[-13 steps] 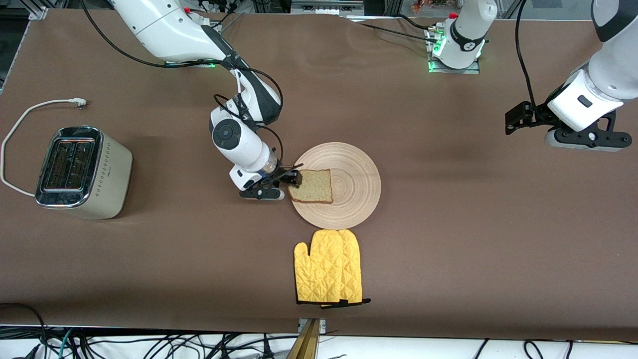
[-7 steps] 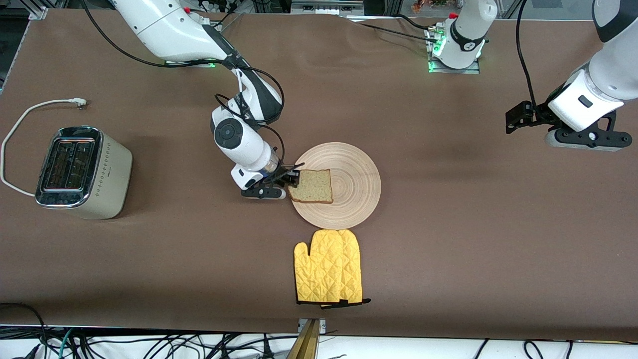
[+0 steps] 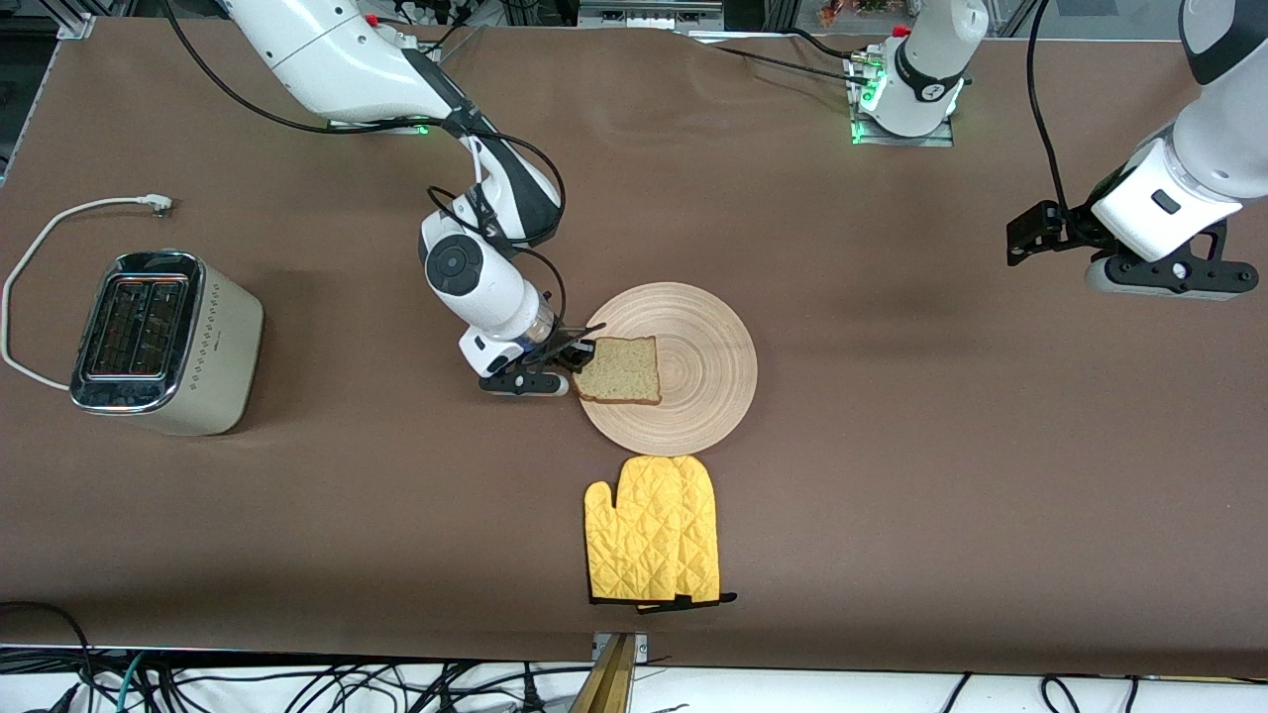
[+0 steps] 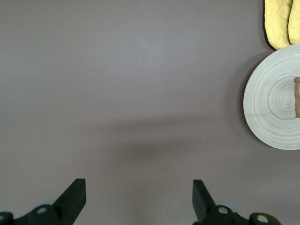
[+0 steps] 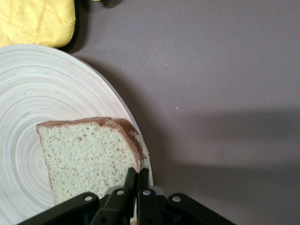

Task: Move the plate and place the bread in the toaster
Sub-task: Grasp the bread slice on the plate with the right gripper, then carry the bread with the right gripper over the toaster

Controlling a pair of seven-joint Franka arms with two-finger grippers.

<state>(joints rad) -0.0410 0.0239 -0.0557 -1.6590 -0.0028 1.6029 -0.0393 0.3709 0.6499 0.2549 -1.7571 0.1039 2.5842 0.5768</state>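
Right gripper (image 3: 573, 362): your jaws are pinched together on the crust edge of the bread (image 3: 619, 369), at the plate's rim toward the right arm's end.
Left gripper (image 3: 1030, 236): spread wide, holding nothing, waiting over bare table at the left arm's end.
Bread: flat on the plate (image 3: 708, 342), not lifted.
Toaster (image 3: 158, 343): both slots vacant, well apart from the plate.
Oven mitt (image 3: 654, 530): just beside the plate, nearer the front camera.
Progress: you have 1 grasp made; lift, carry and insertion remain, and so, in my judgement, does the plate move.

A big brown table (image 3: 892, 475) fills the view. A yellow oven mitt (image 3: 654, 530) lies on it near the front edge. Black cables (image 3: 297, 683) lie tangled on the white floor below
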